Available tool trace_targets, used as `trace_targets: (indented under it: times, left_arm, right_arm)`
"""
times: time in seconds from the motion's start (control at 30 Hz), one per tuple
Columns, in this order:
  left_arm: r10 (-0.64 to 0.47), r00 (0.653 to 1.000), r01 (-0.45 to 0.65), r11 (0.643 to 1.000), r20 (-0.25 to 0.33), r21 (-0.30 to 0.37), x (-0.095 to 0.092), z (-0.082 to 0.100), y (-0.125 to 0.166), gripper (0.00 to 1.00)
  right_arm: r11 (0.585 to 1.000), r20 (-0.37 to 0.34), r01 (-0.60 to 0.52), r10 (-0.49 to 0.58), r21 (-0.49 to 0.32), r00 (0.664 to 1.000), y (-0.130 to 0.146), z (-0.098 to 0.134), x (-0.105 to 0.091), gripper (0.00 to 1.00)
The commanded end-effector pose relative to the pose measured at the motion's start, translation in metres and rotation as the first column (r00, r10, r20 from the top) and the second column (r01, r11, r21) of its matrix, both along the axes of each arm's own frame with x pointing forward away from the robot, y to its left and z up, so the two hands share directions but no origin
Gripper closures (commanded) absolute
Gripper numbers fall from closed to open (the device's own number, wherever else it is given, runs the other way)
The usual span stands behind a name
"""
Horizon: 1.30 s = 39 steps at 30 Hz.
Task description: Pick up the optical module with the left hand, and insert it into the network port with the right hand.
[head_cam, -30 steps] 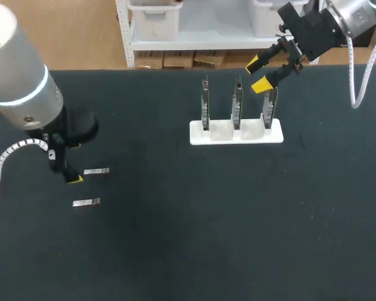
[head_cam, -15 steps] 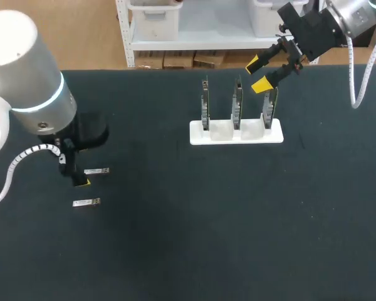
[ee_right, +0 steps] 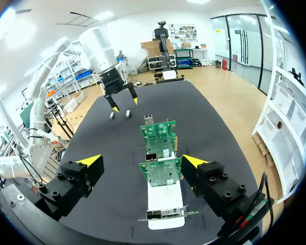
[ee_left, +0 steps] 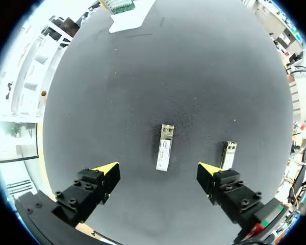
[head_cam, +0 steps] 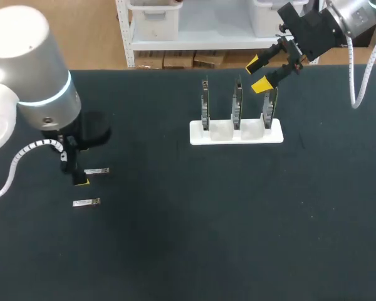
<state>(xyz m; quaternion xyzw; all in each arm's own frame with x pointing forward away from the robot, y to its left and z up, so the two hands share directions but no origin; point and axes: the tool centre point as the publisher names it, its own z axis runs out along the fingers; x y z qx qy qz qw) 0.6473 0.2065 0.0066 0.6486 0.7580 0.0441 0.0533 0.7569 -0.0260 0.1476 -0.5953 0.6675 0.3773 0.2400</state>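
Nearest the front edge of the worktop (head_cam: 175, 251), close to its left edge, a spare module (head_cam: 86, 202) lies flat and untouched. Just behind it, the left gripper (ee_left: 158, 169) has slid inward from the left edge over the last second. It now hangs above the optical module (ee_left: 164, 148) with its jaws spread wide and empty, one finger on either side and neither touching; the spare module lies just outside one finger. I judge the lining-up done, so what remains is a straight descent and a squeeze across the module's long sides. The spare is close enough that the outer finger could nudge it. Farther back, right of the middle and toward the far edge, a white holder (head_cam: 235, 133) carries three circuit cards (head_cam: 237, 103) upright, one per slot. Their ports are too small here to tell whether any is filled. Above the card nearest the right edge, the right gripper (head_cam: 257, 74) has not stirred; its jaws are open and hold nothing, seemingly awaiting the handover.
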Motion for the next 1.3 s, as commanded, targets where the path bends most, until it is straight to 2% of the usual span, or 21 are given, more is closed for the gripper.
trace_targets:
  times: [0.03, 0.57, 1.3]
  left_arm:
    - [-0.002, 1.000, 0.002, 1.000, -0.010, 0.005, 0.004, -0.001, -0.001, 0.00]
    - [0.017, 0.999, -0.017, 1.000, -0.039, -0.015, 0.003, -0.010, -0.003, 0.00]
    - [0.006, 0.998, -0.006, 1.000, -0.062, 0.009, 0.005, -0.014, -0.009, 0.00]
  right_arm:
    - [1.000, -0.002, -0.002, 0.002, 0.000, 1.000, 0.000, 0.000, 0.001, 0.00]
    - [1.000, -0.002, -0.002, 0.002, 0.000, 1.000, 0.000, 0.000, 0.001, 0.00]
    - [1.000, -0.002, -0.002, 0.002, 0.000, 1.000, 0.000, 0.000, 0.001, 0.00]
